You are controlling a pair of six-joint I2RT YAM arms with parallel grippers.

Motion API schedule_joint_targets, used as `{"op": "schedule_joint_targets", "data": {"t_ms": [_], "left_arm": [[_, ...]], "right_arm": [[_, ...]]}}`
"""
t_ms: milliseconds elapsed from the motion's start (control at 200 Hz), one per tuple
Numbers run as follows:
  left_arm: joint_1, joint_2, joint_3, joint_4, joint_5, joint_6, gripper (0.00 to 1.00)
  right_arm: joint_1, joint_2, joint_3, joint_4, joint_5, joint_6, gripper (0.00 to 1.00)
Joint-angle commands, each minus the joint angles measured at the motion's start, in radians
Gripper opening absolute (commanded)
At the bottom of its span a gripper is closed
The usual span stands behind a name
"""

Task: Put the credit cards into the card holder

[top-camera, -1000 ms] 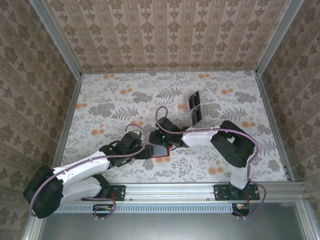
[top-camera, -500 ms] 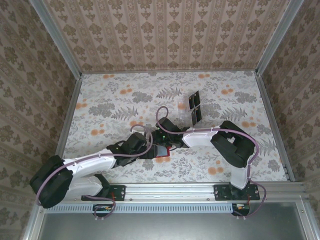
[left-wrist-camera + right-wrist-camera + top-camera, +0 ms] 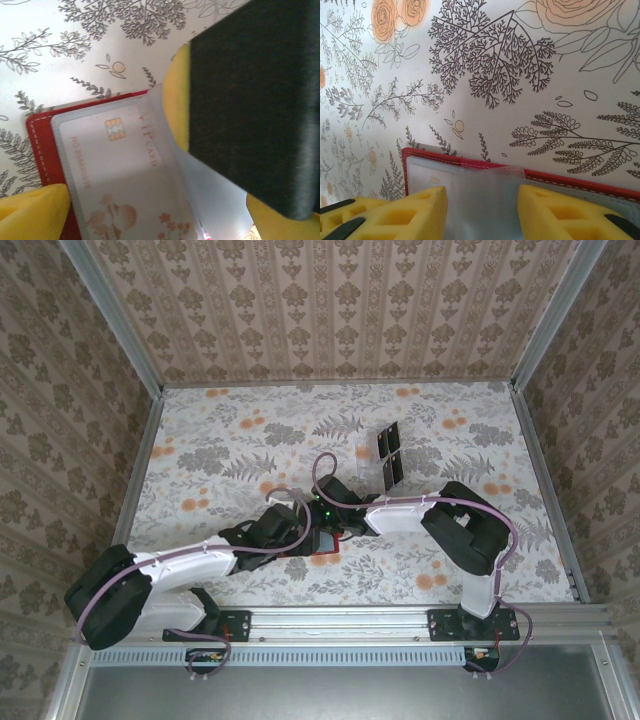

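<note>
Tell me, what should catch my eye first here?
The left arm and right arm meet over a small red wallet near the table's front middle. Close up, a pale chip card sits inside it, and the right arm's dark gripper looms beside the left arm's yellow fingers.

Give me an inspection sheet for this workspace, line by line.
Surface: floral-print table.
Job's things: card holder lies open at the grippers, a pale chip card inside its clear sleeve; dark credit cards stand in the rack.
Clutter: the clear plastic rack, beyond the grippers.
Grippers: left gripper and right gripper both at the holder, fingers apart.
Cables: purple cables loop along both arms.
Surroundings: patterned walls, metal frame posts.
</note>
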Motion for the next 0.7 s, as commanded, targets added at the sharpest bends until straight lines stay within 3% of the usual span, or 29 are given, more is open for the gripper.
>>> {"op": "schedule_joint_targets", "data": {"t_ms": [0, 195, 430, 695], "left_arm": [[-0.007, 0.033, 0.039, 0.027, -0.009, 0.005, 1.00], [-0.015, 0.062, 0.043, -0.024, -0.047, -0.009, 1.00], [-0.015, 0.105, 0.090, -0.251, -0.150, -0.059, 1.00], [-0.013, 0.134, 0.071, -0.259, -0.138, -0.088, 1.00]], "right_arm": [[0.001, 0.023, -0.035, -0.066, -0.013, 0.017, 0.44], [-0.001, 0.018, -0.032, -0.071, -0.013, 0.016, 0.44], [-0.003, 0.000, -0.023, -0.078, -0.013, 0.011, 0.45], [-0.008, -0.096, -0.037, -0.102, 0.027, -0.013, 0.50]]}}
